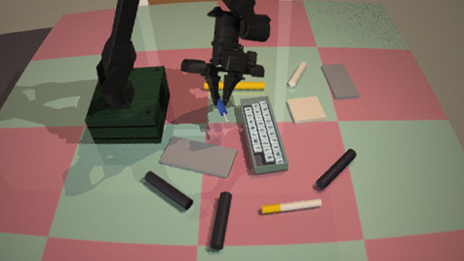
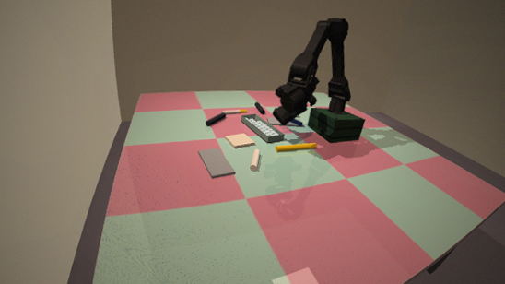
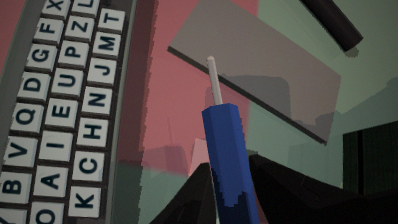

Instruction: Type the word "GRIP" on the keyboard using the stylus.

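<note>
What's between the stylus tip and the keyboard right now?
Nothing but bare red mat. In the wrist view the stylus, held in the gripper, points at the grey slab, with the keyboard off beside it.

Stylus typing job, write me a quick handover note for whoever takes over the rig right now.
Gripper: jaws shut on the blue stylus, white tip pointing forward and down.
Stylus tip: off the keyboard, hanging over the mat beside its edge, near the grey card.
Done: stylus picked up and carried beside the keyboard.
Left: no key is under the tip, so G, R, I, P appear still to be pressed. G sits in the keyboard's left column. Keep the grasp.
</note>
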You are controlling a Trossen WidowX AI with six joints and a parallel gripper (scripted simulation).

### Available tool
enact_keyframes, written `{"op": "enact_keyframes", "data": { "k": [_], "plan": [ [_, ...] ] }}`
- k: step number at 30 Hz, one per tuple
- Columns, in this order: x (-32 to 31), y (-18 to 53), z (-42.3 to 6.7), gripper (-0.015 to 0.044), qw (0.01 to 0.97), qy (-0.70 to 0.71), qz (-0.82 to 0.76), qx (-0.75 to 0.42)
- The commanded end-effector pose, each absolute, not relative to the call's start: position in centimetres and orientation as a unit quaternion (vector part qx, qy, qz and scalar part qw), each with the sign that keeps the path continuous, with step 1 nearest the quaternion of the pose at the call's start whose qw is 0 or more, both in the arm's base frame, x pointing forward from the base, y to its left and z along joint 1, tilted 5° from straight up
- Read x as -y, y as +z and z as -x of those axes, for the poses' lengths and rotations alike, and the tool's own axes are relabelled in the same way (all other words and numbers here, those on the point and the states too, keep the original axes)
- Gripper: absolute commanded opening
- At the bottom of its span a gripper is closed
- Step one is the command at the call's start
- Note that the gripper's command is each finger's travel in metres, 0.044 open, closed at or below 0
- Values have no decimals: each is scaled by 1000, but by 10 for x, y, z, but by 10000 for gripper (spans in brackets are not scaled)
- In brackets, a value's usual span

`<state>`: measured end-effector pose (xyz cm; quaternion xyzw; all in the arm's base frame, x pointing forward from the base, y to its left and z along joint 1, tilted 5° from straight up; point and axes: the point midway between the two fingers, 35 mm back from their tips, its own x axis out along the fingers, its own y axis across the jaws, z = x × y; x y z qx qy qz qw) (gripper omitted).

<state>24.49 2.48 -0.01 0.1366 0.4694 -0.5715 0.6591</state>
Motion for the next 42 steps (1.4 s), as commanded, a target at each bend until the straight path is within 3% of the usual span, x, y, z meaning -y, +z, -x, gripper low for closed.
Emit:
{"op": "enact_keyframes", "data": {
  "k": [1, 21, 42],
  "plan": [
    [-23, 4, -255, 0, 677, -535, -80, -498],
    [-14, 15, -282, 0, 681, -360, 189, -609],
    [-5, 29, -311, 0, 569, -161, 458, -664]
  ]
}}
